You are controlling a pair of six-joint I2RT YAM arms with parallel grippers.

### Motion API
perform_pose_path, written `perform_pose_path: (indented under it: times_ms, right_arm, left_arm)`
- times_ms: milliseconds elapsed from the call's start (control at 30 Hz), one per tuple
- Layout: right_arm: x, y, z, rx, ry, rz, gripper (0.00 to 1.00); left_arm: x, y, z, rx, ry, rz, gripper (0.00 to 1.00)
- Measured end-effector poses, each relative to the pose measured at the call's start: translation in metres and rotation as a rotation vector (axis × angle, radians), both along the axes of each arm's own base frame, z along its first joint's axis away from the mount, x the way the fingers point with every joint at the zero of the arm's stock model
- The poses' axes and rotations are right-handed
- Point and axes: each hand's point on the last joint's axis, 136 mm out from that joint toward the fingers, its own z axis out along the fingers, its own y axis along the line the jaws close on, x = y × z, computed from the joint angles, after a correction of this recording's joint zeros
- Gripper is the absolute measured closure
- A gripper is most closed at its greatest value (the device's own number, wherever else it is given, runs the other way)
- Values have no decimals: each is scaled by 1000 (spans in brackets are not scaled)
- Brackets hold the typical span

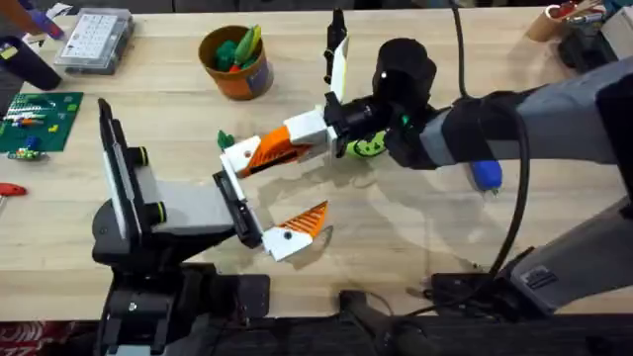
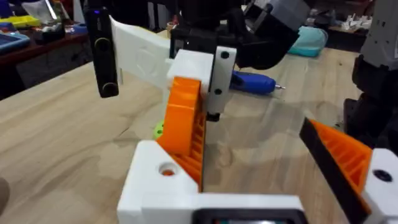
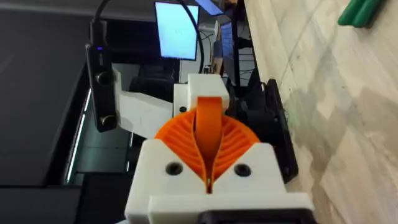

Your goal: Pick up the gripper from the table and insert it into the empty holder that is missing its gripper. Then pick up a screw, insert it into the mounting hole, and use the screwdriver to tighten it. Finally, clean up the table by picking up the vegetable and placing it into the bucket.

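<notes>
Two arms meet near the middle of the table [image 1: 396, 237]. At the far left edge lie a green circuit board [image 1: 40, 119] and a clear parts box [image 1: 94, 40], well apart from the work area. The left end effector [image 1: 280, 193] has its fingers spread wide; its near finger carries an orange ribbed pad [image 1: 309, 220], and its far finger is the holder [image 1: 237, 160], a white mount without a pad. A small green vegetable piece [image 1: 226, 140] lies just beside the holder on its far side. The bucket [image 1: 237, 74] stands farther back, already holding green items. The gripper [image 1: 265, 150] rests against the holder, its long axis running from the holder up and right toward the right arm, ribbed face toward the opposite pad. The right end effector [image 1: 289, 141], reaching across the middle, is clamped on the gripper. A lime-green object [image 1: 368, 146] sits under the right wrist. Bare table lies open in front of the right arm, up to the near edge. The screwdriver [image 1: 485, 175], with a blue handle, lies partly under the right forearm. A tan cup with pens [image 1: 554, 22] stands at the far right corner.
</notes>
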Motion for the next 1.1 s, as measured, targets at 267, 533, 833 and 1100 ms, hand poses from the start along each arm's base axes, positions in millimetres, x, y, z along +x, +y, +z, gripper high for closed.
perform_pose_path:
  times_ms: [267,533,833,1100]
  right_arm:
    - [0,0,0,0,0,0,984]
    - [0,0,0,1,-3,0,992]
    - [0,0,0,1,-3,0,993]
    - [0,1,2,6,-11,3,591]
  left_arm:
    - [0,0,0,0,0,0,11]
    - [0,0,0,0,0,0,11]
    - [0,0,0,0,0,-1,11]
    - [-1,0,0,-2,5,-5,11]
